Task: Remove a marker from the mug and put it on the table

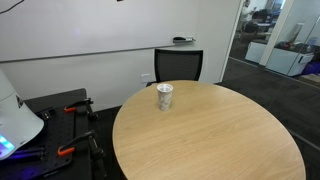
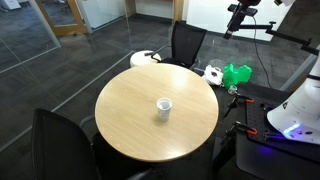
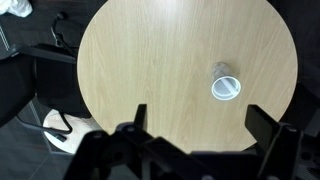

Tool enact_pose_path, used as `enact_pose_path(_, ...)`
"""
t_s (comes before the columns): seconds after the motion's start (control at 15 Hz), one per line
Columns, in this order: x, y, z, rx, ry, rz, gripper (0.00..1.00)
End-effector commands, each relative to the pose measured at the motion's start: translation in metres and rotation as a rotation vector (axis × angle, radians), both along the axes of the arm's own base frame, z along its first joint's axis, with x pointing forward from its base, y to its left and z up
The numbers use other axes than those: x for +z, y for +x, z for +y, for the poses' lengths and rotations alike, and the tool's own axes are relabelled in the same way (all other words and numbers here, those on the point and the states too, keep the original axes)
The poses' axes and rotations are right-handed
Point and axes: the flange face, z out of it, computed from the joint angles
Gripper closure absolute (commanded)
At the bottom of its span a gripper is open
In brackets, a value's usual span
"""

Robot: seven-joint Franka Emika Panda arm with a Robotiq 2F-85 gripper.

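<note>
The mug [image 1: 164, 96] stands upright on the round tan table [image 1: 220, 140], near its far edge; it also shows in the exterior view from the other side, near the table's middle [image 2: 163, 107]. In the wrist view the mug [image 3: 226, 87] is seen from above with a marker [image 3: 229, 86] lying inside it. The table [image 3: 150, 70] fills the middle of that view. My gripper [image 3: 196, 118] is open and empty, high above the table, with the mug between and beyond its fingers. The gripper shows in only one of the exterior views.
A black chair [image 1: 178, 66] stands behind the table; one more chair shows near it. The robot's white base [image 2: 300, 105] sits beside the table, with green and white items [image 2: 235, 74] on the floor nearby. Glass walls lie beyond.
</note>
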Motion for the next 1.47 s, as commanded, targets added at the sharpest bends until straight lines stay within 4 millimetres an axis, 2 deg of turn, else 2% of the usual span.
enact_pose_path(0.0, -0.010, 0.029, 0.004, 0.170, -0.035, 0.000, 0.00)
enact_pose_path(0.4, -0.045, 0.066, 0.002, 0.465, -0.022, -0.007, 0.00)
enact_pose_path(0.67, -0.068, 0.080, 0.005, 0.686, 0.008, -0.026, 0.00)
enact_pose_path(0.73, -0.065, 0.069, 0.003, 0.601, -0.012, -0.007, 0.00)
enact_pose_path(0.87, -0.071, 0.071, 0.002, 0.609, -0.004, 0.002, 0.00)
enact_pose_path(1.13, -0.069, 0.071, 0.002, 0.609, -0.005, -0.002, 0.00)
enact_pose_path(1.4, -0.079, 0.083, 0.003, 0.787, -0.044, -0.157, 0.00)
